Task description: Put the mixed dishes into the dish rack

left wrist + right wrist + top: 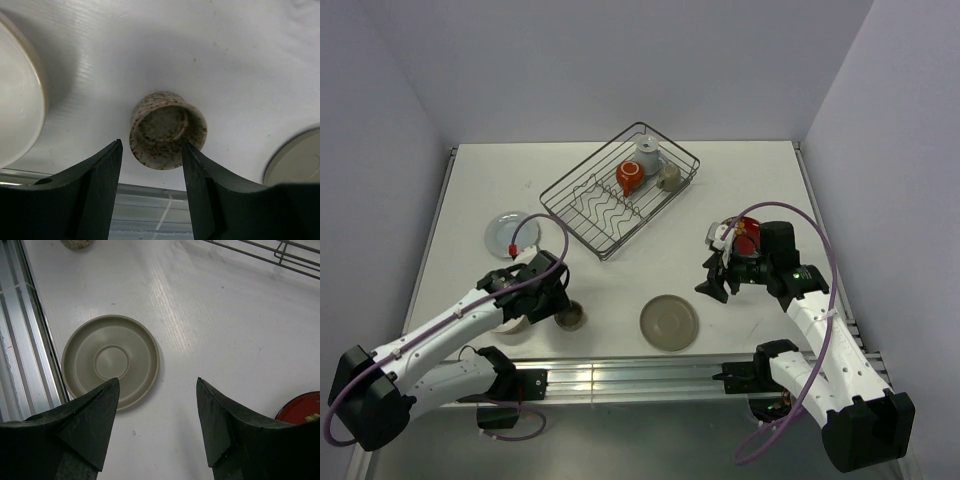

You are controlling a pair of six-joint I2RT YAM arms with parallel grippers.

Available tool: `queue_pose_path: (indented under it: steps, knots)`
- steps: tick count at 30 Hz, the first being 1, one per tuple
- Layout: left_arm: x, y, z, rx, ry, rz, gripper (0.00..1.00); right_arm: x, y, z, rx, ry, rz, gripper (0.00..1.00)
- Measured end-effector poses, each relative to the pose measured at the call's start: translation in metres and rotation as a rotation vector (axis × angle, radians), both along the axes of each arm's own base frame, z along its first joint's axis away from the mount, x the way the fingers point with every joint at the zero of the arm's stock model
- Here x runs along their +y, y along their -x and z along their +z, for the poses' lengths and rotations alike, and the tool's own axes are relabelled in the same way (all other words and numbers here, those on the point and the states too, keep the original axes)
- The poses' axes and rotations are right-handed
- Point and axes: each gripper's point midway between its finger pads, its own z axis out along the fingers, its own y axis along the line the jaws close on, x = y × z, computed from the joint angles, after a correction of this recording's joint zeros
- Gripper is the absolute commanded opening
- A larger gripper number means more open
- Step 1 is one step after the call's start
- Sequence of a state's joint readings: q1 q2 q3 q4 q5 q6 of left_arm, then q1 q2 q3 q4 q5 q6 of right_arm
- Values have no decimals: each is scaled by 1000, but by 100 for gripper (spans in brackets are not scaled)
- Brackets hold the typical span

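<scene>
Both claws gape empty; the left gripper should centre the speckled cup between its jaws, then pinch gently; the right gripper hangs clear.

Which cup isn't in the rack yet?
The speckled cup on the table, just ahead of the open left gripper; the mug and two other cups sit inside the rack.

— Where is there room to get into the dish rack?
— At its near-left half, where only the wavy dividers show. The orange-red mug, a white cup and a beige cup crowd the far-right end.
— And on the table?
— There is a bare stretch between the rack and the olive-grey plate. The near left is tight: the speckled cup stands close to the cream bowl.
</scene>
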State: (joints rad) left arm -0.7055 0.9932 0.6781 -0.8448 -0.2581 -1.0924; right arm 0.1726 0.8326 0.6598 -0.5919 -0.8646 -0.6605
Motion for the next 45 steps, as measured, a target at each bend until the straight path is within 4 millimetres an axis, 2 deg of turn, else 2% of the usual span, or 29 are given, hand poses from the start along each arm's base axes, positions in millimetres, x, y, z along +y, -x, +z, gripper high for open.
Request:
queue_pose_path:
  steps: [5,10,13,14,16,17,20,22,27,33,35,39,45]
  knots:
    - [4,5,-11,45,-31,14,57,0,1,-4,10,1,1,70]
    - [1,5,-35,104,-67,6,51,0,2,-4,10,2,1,70]
    - [1,7,-49,135,-83,3,40,0,1,-4,5,5,5,70]
    - [0,8,-52,137,-82,1,33,-1,1,-4,4,6,5,70]
    - [-1,7,-53,133,-74,2,26,-1,2,-5,2,8,5,70]
    - [-2,6,-53,128,-69,1,17,-1,2,-5,1,8,6,70]
    - [-8,1,-48,98,-37,-5,6,-2,2,-4,-7,10,9,70]
    - [-12,-2,-42,70,-10,-12,0,-2,3,-4,-11,12,13,70]
    - [-32,-12,-16,-31,126,-59,0,0,7,-4,-5,7,31,70]
    - [-72,-21,26,-168,348,-197,0,7,9,6,47,-40,49,69]
    - [-85,-24,40,-210,411,-244,0,11,7,17,65,-67,50,68]
    - [-113,-31,68,-282,534,-343,0,21,0,50,122,-153,19,68]
    - [-170,-62,123,-395,712,-474,0,42,-27,107,357,-352,-105,71]
